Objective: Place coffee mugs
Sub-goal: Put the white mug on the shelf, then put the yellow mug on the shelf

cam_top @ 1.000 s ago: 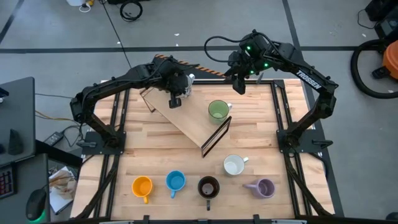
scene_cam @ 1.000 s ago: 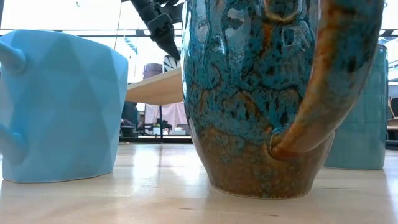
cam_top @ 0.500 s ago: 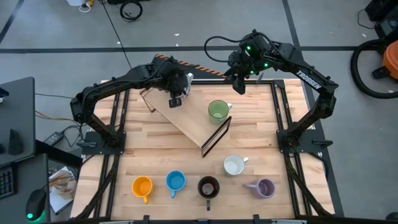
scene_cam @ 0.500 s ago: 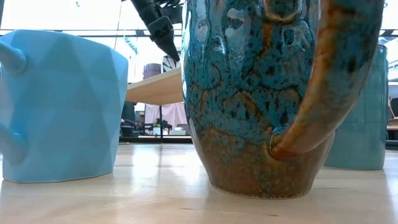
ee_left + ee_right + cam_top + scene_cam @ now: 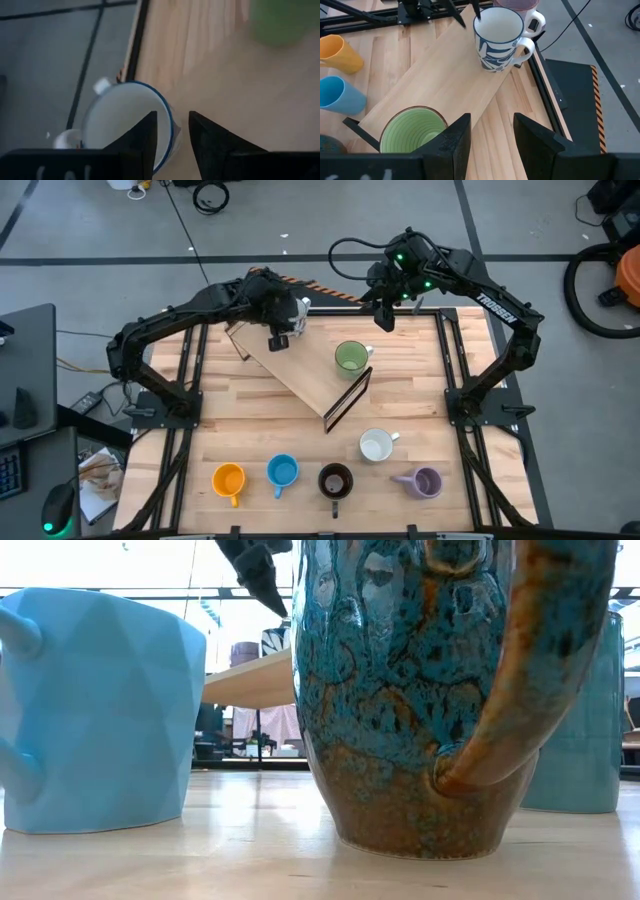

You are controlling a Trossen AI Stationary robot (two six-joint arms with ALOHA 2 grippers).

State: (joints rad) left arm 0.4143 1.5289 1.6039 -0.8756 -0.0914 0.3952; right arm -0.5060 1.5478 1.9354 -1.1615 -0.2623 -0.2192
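High view: along the near edge of the table (image 5: 210, 430) stand four mugs in a row, all upright with mouths up, from left the orange mug (image 5: 229, 479), the light blue mug (image 5: 283, 472), the dark brown mug (image 5: 335, 480) with its handle pointing near, and a lavender mug (image 5: 424, 482) with its handle to the left. Just beyond them sits the white mug (image 5: 376, 445), handle to the right. Farther back a raised wooden shelf (image 5: 310, 385) runs diagonally from far left to near right; the green mug (image 5: 351, 358) stands upright on it. At the shelf's far-left end the left gripper (image 5: 281, 340) hangs over the patterned mug (image 5: 496, 37), fingers slightly parted astride its rim without gripping. The right gripper (image 5: 385, 319) hovers beyond the green mug, fingers apart and holding nothing.
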